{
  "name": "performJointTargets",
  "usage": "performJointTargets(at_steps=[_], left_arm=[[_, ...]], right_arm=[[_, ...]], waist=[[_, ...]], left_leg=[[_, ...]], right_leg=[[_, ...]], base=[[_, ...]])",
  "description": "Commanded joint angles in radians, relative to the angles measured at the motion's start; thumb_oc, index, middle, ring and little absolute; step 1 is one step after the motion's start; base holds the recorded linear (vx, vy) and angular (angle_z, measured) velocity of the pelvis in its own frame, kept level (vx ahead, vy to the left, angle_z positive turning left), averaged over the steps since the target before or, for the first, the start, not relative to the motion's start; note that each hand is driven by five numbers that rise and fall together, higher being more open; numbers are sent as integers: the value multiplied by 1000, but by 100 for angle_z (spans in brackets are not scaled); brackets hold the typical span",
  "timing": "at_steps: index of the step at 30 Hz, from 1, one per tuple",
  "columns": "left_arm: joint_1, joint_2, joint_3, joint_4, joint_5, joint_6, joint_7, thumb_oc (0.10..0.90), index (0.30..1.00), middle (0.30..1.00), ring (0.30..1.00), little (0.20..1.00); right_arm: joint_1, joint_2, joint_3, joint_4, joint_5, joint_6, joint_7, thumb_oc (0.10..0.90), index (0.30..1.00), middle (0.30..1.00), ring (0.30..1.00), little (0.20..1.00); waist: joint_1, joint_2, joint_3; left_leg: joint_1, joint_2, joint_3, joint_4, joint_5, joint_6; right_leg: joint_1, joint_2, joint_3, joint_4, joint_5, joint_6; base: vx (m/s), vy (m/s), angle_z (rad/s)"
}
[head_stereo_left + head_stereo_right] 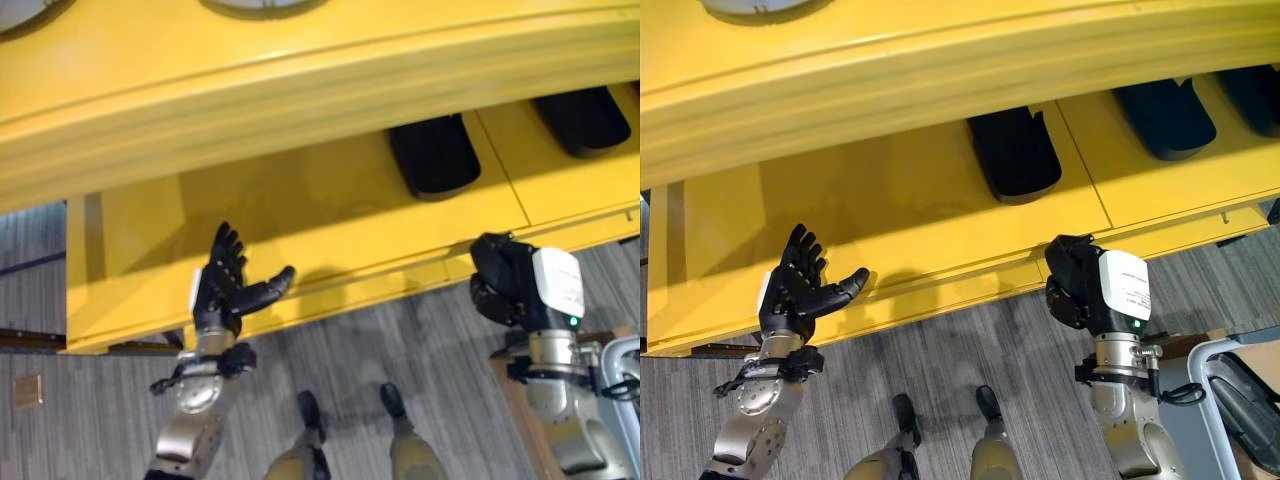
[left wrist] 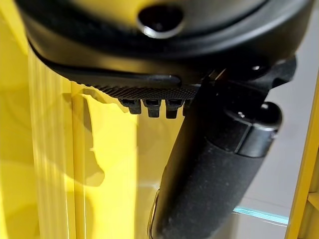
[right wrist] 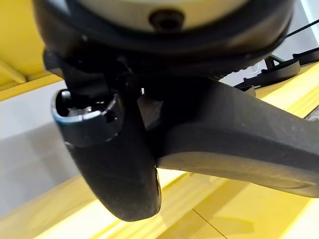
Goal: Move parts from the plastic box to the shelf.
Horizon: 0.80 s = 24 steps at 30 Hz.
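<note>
Left hand (image 1: pixel 795 290) spread empty; right hand (image 1: pixel 1080 280) grips a dark part (image 3: pixel 239 134).

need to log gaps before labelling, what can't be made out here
- Right hand: a dark grey part shows beside it in the wrist view, but its finger grip is unreadable.
- Far dark parts on the yellow metal shelf: cut off by the upper ledge.
- Plastic box: cannot be located.

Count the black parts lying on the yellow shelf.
3, in the right eye view: one on the shelf's left panel near the seam, a second on the next panel, a third cut by the right edge. More may lie beyond.
</note>
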Motion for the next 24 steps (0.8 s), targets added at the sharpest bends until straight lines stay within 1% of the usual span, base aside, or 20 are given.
performJointTargets(at_steps=[1, 5, 8, 9, 11, 14, 17, 21, 24], left_arm=[[-64, 18, 60, -69, 23, -101, 18, 900, 1000, 1000, 1000, 1000], [-63, 16, 60, -73, 26, -99, 16, 900, 1000, 1000, 1000, 1000], [-61, 17, 59, -74, 24, -96, 8, 900, 1000, 1000, 1000, 1000], [-61, 17, 60, -74, 23, -96, 8, 900, 1000, 1000, 1000, 1000], [-58, 17, 54, -70, 14, -93, -12, 900, 1000, 1000, 1000, 1000], [-60, 15, 40, -58, -8, -91, -32, 900, 1000, 1000, 1000, 1000], [-56, 16, 43, -48, -21, -94, -38, 900, 1000, 1000, 1000, 1000], [-48, 20, 68, -46, -24, -102, -37, 900, 1000, 1000, 1000, 1000], [-41, 22, 89, -38, -30, -112, -27, 900, 1000, 1000, 1000, 1000]], right_arm=[[-71, -47, -26, -7, 34, -62, -33, 400, 300, 300, 300, 300], [-74, -55, 0, 1, 36, -66, -13, 400, 300, 300, 300, 300], [-115, -66, 37, -27, 85, -101, 17, 400, 300, 300, 300, 300], [-116, -67, 37, -27, 86, -101, 18, 400, 300, 300, 300, 300], [-157, -73, 77, -53, 217, -149, 73, 400, 300, 300, 300, 300], [-195, -88, 105, -49, 353, -167, 124, 400, 300, 300, 300, 300], [-230, -94, 130, -26, 482, -162, 168, 400, 300, 300, 300, 300], [-264, -103, 155, -23, 591, -171, 222, 400, 300, 300, 300, 300], [-293, -104, 187, -29, 641, -175, 251, 400, 300, 300, 300, 300]], waist=[[18, -14, -155], [21, -12, -150], [27, -12, -145], [26, -11, -145], [34, -12, -140], [39, -11, -137], [46, -10, -132], [60, -8, -127], [75, -5, -123]], left_leg=[[63, 106, 9, -2, -28, -83], [64, 109, -1, -2, -26, -87], [61, 113, -4, -2, -22, -90], [61, 114, -5, -2, -22, -91], [58, 116, -12, -2, -18, -93], [56, 115, -19, -2, -15, -95], [50, 113, -27, -2, -13, -97], [45, 109, -37, -2, -11, -100], [42, 108, -47, -2, -7, -103]], right_leg=[[24, -18, 32, -1, -43, 20], [32, -14, 20, -1, -48, 16], [32, -10, 12, -1, -48, 14], [32, -10, 12, -1, -48, 14], [37, -8, 3, -1, -50, 11], [43, -8, -7, -1, -51, 8], [47, -13, -19, -1, -54, 9], [52, -18, -36, -1, -56, 7], [60, -19, -50, -1, -60, 5]], base=[[0, 0, 0], [6, -17, 1], [-1, -37, 7], [-5, -31, 3], [-2, -35, 6], [6, -26, 8], [1, -17, 13], [8, -20, 5], [12, -32, 17]])
